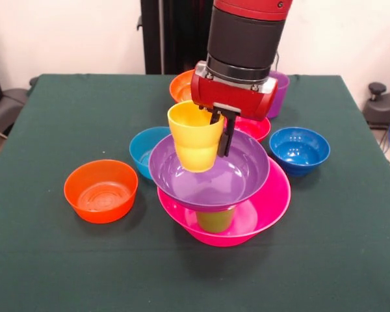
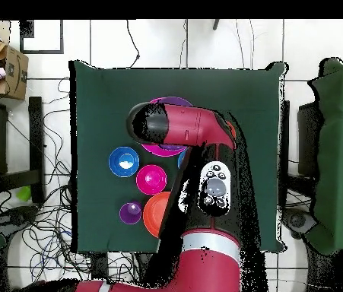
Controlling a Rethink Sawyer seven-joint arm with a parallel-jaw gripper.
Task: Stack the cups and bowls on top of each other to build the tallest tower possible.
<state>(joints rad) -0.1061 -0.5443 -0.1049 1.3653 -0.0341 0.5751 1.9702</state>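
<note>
The yellow cup [image 1: 195, 138] is pinched by its rim in the jaws of the gripper [image 1: 223, 130], hanging just above the big purple bowl [image 1: 209, 171], which is perched on a lime green cup [image 1: 215, 220] inside the big pink bowl [image 1: 224, 209]. It is best lowered squarely at the bowl's centre and released gently, since the purple bowl looks tippy. From overhead the tower is mostly hidden beneath the arm, and whether the cup touches the bowl cannot be told.

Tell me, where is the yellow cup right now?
In the front view, the yellow cup hangs in the robot's hand, centre of the picture, just above the big purple bowl that tops the tower.
</note>
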